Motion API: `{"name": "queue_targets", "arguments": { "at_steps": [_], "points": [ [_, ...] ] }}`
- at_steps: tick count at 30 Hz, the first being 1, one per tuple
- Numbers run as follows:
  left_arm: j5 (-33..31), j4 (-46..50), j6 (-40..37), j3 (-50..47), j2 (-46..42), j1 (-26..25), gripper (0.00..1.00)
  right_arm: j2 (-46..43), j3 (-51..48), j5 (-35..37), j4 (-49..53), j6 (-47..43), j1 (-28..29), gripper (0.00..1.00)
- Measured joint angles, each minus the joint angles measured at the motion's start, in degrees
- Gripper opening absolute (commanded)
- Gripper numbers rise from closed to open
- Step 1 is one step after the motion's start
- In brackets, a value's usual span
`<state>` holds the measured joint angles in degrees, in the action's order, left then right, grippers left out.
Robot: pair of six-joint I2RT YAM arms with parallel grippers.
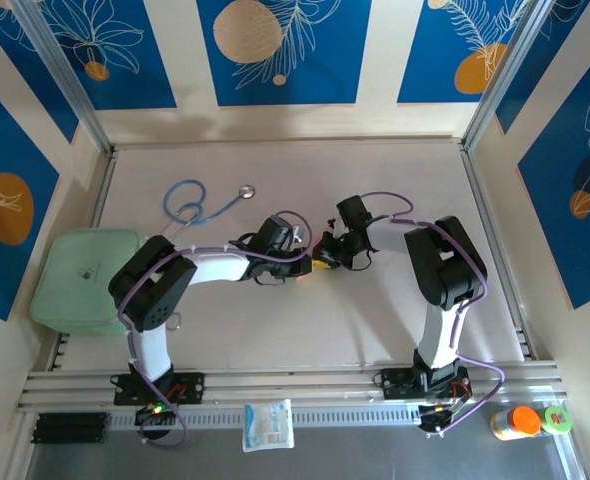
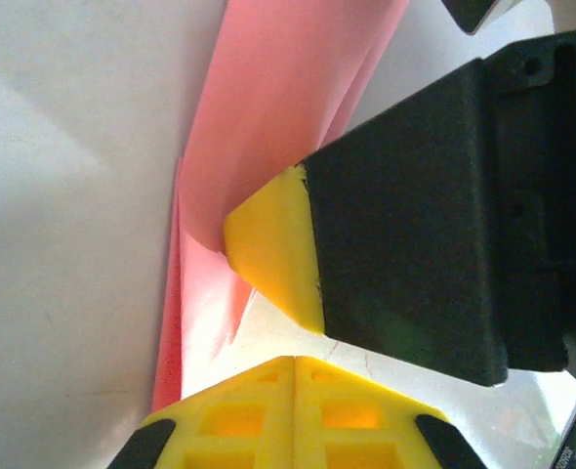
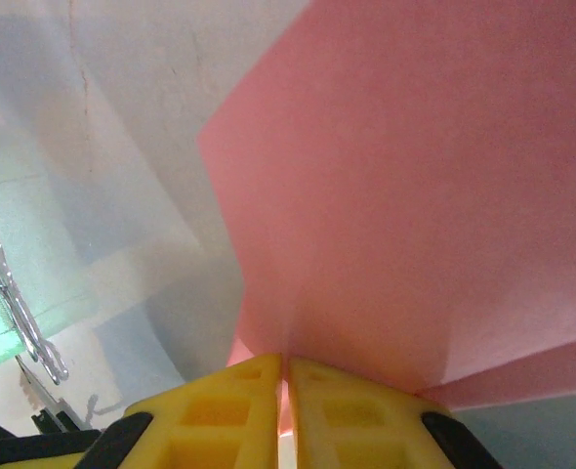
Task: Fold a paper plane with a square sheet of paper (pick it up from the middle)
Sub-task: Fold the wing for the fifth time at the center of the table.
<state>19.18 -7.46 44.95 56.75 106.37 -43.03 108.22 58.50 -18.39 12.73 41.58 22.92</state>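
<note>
The salmon-pink square sheet of paper (image 3: 425,195) is folded into layers and rises from the white table. My right gripper (image 3: 286,369) is slightly open at the paper's lower edge, and pink shows in the slit between its yellow fingers. In the left wrist view the paper (image 2: 268,107) stands at the left, with the right gripper's yellow fingertip (image 2: 273,244) pressed against it. My left gripper (image 2: 296,363) is shut just short of the paper, its fingers together with nothing seen between them. In the top view the two grippers, left (image 1: 308,266) and right (image 1: 327,252), meet at mid-table and hide most of the paper.
A blue stethoscope (image 1: 200,205) lies behind the left arm. A pale green box (image 1: 80,280) sits at the left edge of the table. On the front rail lie a white packet (image 1: 268,425) and an orange-lidded bottle (image 1: 520,422).
</note>
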Motion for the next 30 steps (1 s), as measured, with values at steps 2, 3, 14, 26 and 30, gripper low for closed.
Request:
{"name": "queue_targets", "arguments": {
  "at_steps": [2,3,14,26,30],
  "points": [
    [-0.4,0.0,0.0,0.0,0.0,0.0,0.04,0.0,0.0,0.0,0.0,0.0,0.0,0.14],
    [-0.4,0.0,0.0,0.0,0.2,0.0,0.04,0.0,0.0,0.0,0.0,0.0,0.0,0.14],
    [-0.4,0.1,0.1,0.2,3.1,0.0,0.03,0.0,0.0,0.0,0.1,0.0,0.0,0.14],
    [-0.7,0.2,0.0,0.1,2.0,0.0,0.05,0.0,0.5,0.5,1.1,0.0,-0.1,0.13],
    [-1.0,0.2,0.0,0.1,1.3,0.3,0.05,0.0,0.5,0.6,1.2,0.0,-0.2,0.14]
  ]
}}
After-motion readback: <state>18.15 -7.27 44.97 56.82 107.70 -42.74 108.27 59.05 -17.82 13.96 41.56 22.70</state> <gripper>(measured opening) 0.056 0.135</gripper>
